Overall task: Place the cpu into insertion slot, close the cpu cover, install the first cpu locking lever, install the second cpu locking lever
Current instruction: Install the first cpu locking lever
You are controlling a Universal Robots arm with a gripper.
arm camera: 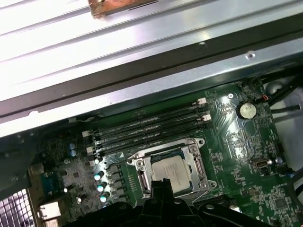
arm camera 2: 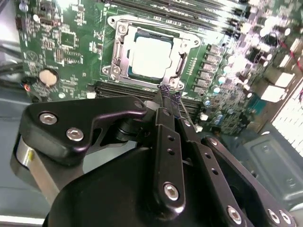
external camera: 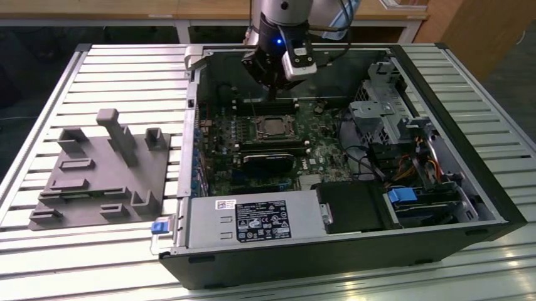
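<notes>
Finding: the cpu [arm camera 2: 151,59] sits in the insertion slot [arm camera 2: 110,70], below the pincer [arm camera 2: 169,92] tips. The cpu cover [arm camera 2: 182,52] lies down around the chip, so placing and closing are judged done.

The pincer's fingers are drawn together with nothing between them, poised above the socket.

A thin wire locking lever [arm camera: 154,152] runs along the cover's near side. Whether either lever is latched cannot be told.

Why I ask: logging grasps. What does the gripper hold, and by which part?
Not the cpu, which lies in the insertion slot. The gripper is above the slot, fingers closed; they pinch nothing.
</notes>
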